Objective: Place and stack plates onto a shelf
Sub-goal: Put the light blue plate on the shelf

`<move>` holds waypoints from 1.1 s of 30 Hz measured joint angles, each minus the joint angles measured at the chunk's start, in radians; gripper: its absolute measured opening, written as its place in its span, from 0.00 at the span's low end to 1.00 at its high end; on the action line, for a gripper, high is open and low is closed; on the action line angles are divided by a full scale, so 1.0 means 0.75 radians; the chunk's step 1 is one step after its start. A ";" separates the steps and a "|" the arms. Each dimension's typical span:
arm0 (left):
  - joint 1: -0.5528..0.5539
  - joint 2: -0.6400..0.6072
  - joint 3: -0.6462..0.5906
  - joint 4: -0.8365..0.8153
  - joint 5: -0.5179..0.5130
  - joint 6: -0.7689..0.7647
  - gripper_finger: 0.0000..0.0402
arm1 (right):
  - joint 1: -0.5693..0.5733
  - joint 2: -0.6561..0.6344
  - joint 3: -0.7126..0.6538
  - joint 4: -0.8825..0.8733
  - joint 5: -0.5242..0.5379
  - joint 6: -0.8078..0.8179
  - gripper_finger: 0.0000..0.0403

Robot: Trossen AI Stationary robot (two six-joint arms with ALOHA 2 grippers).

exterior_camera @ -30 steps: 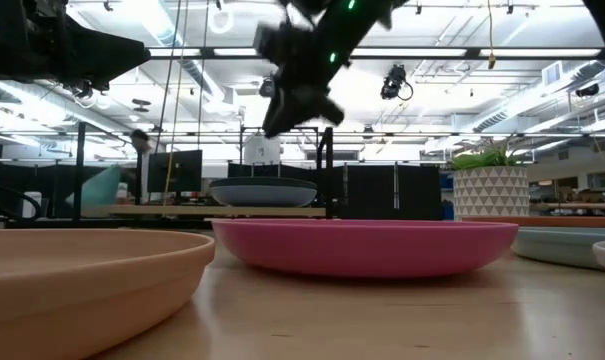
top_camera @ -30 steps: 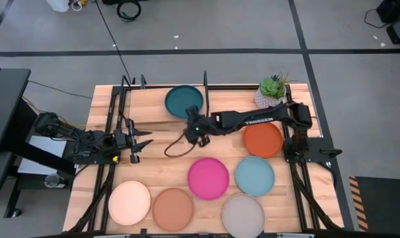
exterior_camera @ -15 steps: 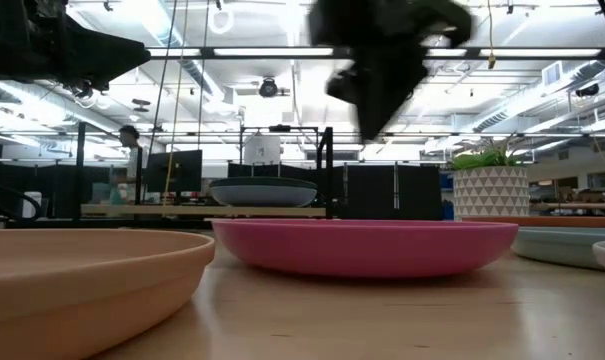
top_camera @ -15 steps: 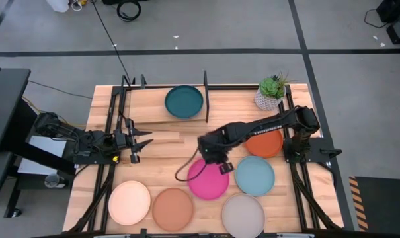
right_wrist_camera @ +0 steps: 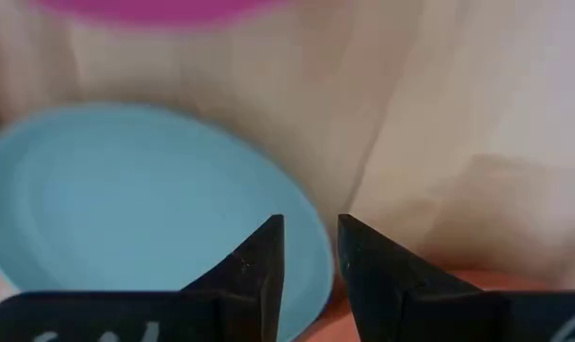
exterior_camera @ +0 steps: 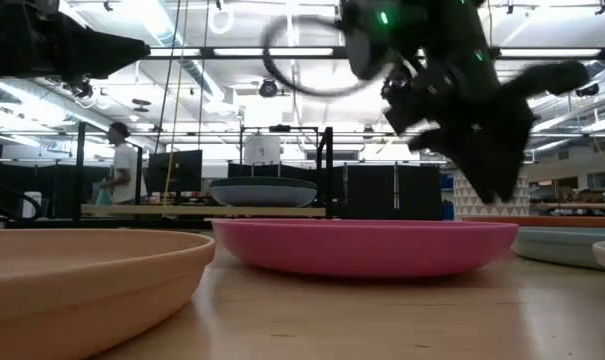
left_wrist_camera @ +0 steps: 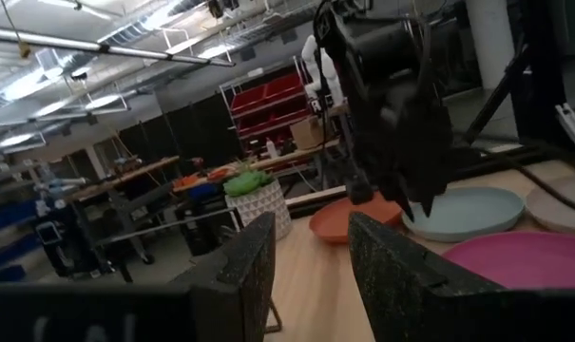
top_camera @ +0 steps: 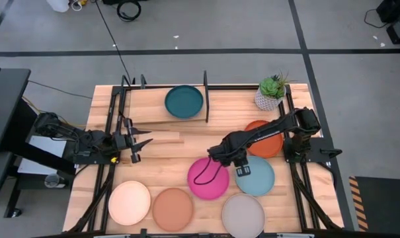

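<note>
The shelf (top_camera: pixel 147 106) stands at the table's far side, and the dark teal plate (top_camera: pixel 184 101) rests flat in a stack on its board. Orange-red (top_camera: pixel 269 140), magenta (top_camera: pixel 208 180), light teal (top_camera: pixel 258 177), cream-peach (top_camera: pixel 129 202), tan (top_camera: pixel 173 209) and light grey (top_camera: pixel 242 215) plates lie flat on the table. A blue-grey plate shows beneath the dark teal one on the shelf. My right gripper (top_camera: pixel 241 169) hangs part open above the light teal plate's far rim, near the orange-red plate, fingers pointing down, touching nothing. My left gripper (top_camera: pixel 139 144) waits part open at the table's left side.
A potted plant (top_camera: pixel 271 92) stands at the far right corner, beside the orange-red plate. Black upright bars (top_camera: pixel 205 96) bound the shelf's right end. Bare wood lies between the shelf and the near rows of plates. A person (exterior_camera: pixel 117 170) walks in the room behind.
My right gripper has swung from just in front of the shelf toward the table's near and right side, dropping lower, and now hangs over the light teal plate's far rim, near the orange-red plate. No plate has moved. The person in the background has walked left.
</note>
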 joint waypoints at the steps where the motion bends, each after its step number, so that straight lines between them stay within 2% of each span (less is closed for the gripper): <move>1: 0.000 0.000 0.000 0.004 0.000 0.013 0.35 | -0.001 0.000 -0.028 0.009 -0.010 -0.007 0.26; 10: 0.000 0.000 0.000 0.018 0.000 0.060 0.35 | 0.000 0.002 -0.190 0.151 0.012 -0.015 0.25; 23: 0.000 0.000 0.000 0.017 0.001 0.053 0.35 | -0.005 0.001 -0.200 0.178 0.019 -0.031 0.04; 26: 0.000 0.000 0.000 0.017 0.001 0.043 0.35 | -0.012 0.001 -0.200 0.174 0.016 -0.042 0.03; 33: 0.000 0.000 0.000 0.017 0.001 0.042 0.35 | -0.059 0.001 -0.199 0.073 0.165 -0.096 0.04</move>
